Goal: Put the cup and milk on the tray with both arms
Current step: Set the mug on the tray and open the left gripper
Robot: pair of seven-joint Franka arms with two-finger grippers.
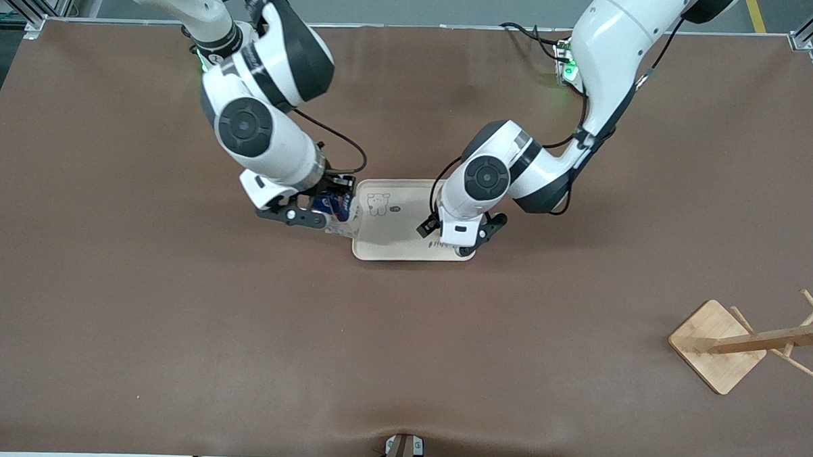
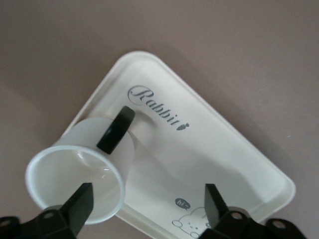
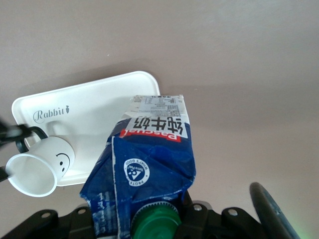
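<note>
Left wrist view: the left pincer [image 2: 144, 204] is spread wide above the cup [image 2: 84, 167], which stands on the tray [image 2: 209, 134] at the end toward the left arm, handle up against the "Rabbit" script. The milk [image 3: 149, 164] is clamped in the right pincer [image 1: 319, 212], held over the tray's rim at the right arm's end. The tray is set mid-worktop [image 1: 173, 328]; a wooden rack [image 1: 740, 341] is seen well apart.

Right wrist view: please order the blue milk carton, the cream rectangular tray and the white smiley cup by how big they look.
1. Blue-and-white milk carton, though it is closest to this camera, which enlarges it.
2. Cream rectangular tray, close to the carton in apparent size.
3. White smiley cup, clearly smallest.
</note>
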